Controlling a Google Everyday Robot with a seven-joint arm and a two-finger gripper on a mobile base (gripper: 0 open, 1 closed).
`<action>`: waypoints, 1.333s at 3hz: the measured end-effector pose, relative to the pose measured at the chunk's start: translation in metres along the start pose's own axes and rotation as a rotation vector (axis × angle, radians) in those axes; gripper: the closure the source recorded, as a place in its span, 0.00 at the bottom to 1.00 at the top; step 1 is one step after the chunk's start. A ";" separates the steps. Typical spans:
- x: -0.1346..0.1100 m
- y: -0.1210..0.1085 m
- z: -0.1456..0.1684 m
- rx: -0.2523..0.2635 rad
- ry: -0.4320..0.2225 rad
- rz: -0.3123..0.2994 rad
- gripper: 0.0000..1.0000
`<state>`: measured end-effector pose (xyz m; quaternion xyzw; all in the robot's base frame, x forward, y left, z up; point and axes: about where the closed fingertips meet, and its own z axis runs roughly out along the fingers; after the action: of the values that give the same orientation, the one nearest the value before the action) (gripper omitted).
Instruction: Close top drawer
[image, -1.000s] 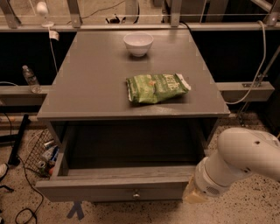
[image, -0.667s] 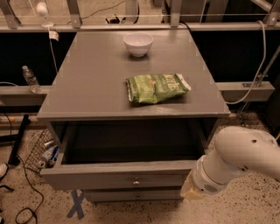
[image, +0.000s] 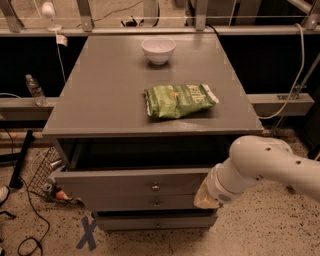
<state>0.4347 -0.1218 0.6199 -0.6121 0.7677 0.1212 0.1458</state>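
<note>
The top drawer (image: 115, 182) is a wide grey drawer with a small round metal knob (image: 155, 187) at the centre of its flat front. It stands well out from the grey cabinet, with a dark gap showing under the cabinet top. My gripper (image: 202, 196) is at the end of the white arm (image: 270, 167), low on the right, up against the right end of the drawer front. The arm's wrist covers most of the gripper.
On the cabinet top (image: 100, 90) lie a green chip bag (image: 179, 100) and a white bowl (image: 158, 49). Two lower drawers with knobs (image: 156, 203) sit beneath. A wire basket (image: 42, 172), cables and a water bottle (image: 35, 90) are at the left. A blue X (image: 87, 232) marks the floor.
The top drawer has slid back into the cabinet, from wide open to about half open. My arm and gripper have moved in with its front.
</note>
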 end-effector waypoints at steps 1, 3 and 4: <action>-0.027 -0.042 0.004 0.077 -0.031 -0.072 1.00; -0.048 -0.077 0.003 0.142 -0.044 -0.127 1.00; -0.048 -0.089 -0.004 0.174 -0.022 -0.133 1.00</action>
<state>0.5314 -0.0995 0.6405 -0.6453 0.7314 0.0509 0.2147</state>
